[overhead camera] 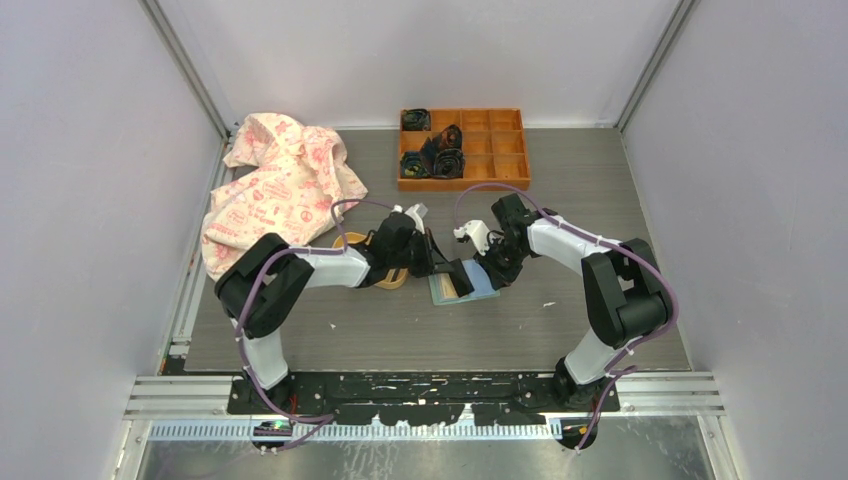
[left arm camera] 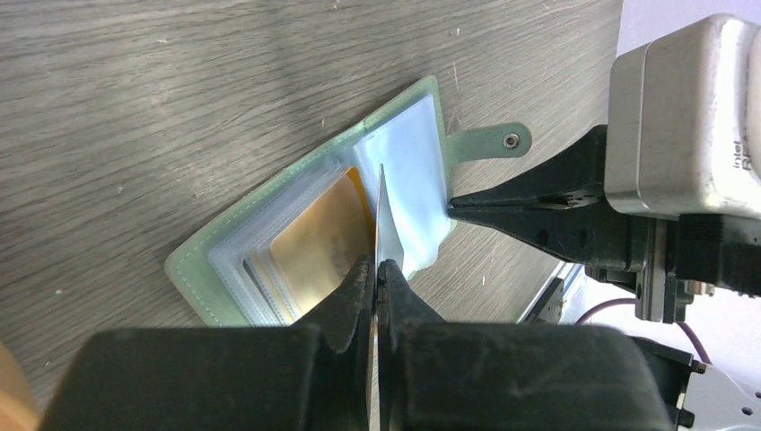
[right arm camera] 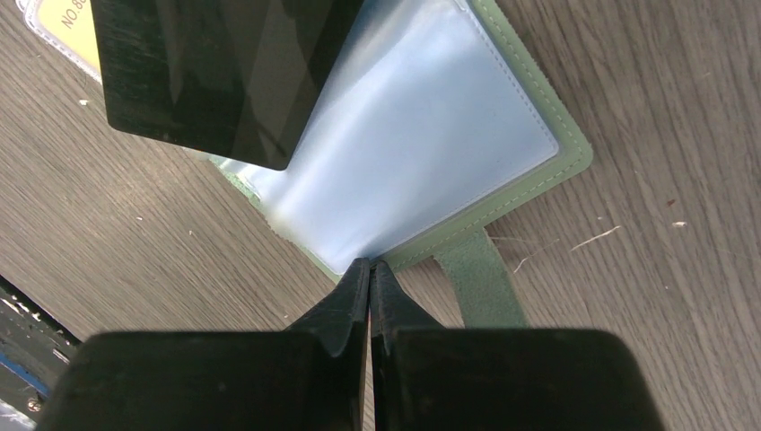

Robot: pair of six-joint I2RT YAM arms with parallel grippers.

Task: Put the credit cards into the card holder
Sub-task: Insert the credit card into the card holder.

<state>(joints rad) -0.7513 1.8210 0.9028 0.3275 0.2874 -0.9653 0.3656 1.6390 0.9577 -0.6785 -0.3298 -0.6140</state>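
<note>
The mint-green card holder [overhead camera: 466, 288] lies open on the table between both grippers, its clear sleeves [right arm camera: 422, 144] spread and its snap strap [left arm camera: 489, 140] sticking out to the side. An orange-gold credit card [left arm camera: 314, 247] sits in one sleeve. My left gripper [left arm camera: 377, 265] is shut on a dark glossy credit card [right arm camera: 206, 72], seen edge-on in the left wrist view, with its far end down among the sleeves. My right gripper [right arm camera: 369, 265] is shut, pinching the corner of a clear sleeve at the holder's edge beside the strap.
An orange compartment tray [overhead camera: 500, 150] with dark items stands at the back. A pink-and-white cloth [overhead camera: 275, 185] is heaped at the back left. A yellow-orange dish [overhead camera: 396, 283] lies partly under the left arm.
</note>
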